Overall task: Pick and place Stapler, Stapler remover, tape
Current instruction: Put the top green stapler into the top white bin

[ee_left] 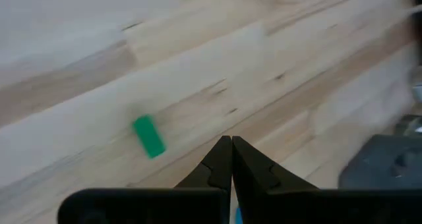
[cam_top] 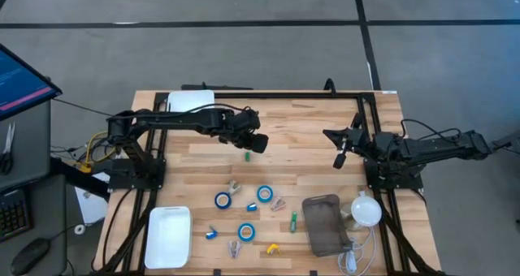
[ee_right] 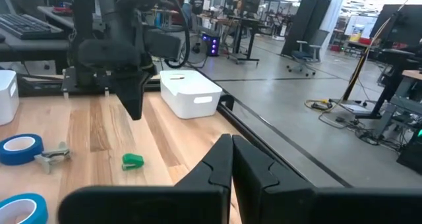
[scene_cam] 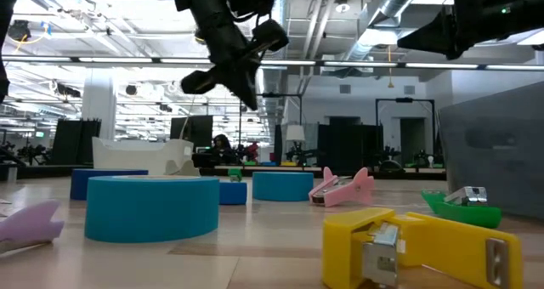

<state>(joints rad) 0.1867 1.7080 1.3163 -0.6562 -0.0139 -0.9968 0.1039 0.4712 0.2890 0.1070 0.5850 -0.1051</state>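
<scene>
My left gripper [cam_top: 261, 144] hangs shut and holding nothing above the table's middle, pointing steeply down, just beyond a small green stapler [cam_top: 247, 156] that lies flat on the wood [ee_left: 149, 136]. Three blue tape rolls [cam_top: 223, 200] [cam_top: 265, 194] [cam_top: 246, 232] lie flat nearer the front. Pale stapler removers [cam_top: 234, 187] [cam_top: 279, 204] lie among them, with another green stapler [cam_top: 293, 220] and a yellow one [scene_cam: 416, 246]. My right gripper [cam_top: 340, 157] waits shut at the right side, held level above the table.
A white tray [cam_top: 168, 236] sits at the front left and a white bin [ee_right: 191, 95] at the far left. A dark grey bin [cam_top: 327, 224] and a white round object [cam_top: 366, 209] stand at the front right. Bare wood lies between the two arms.
</scene>
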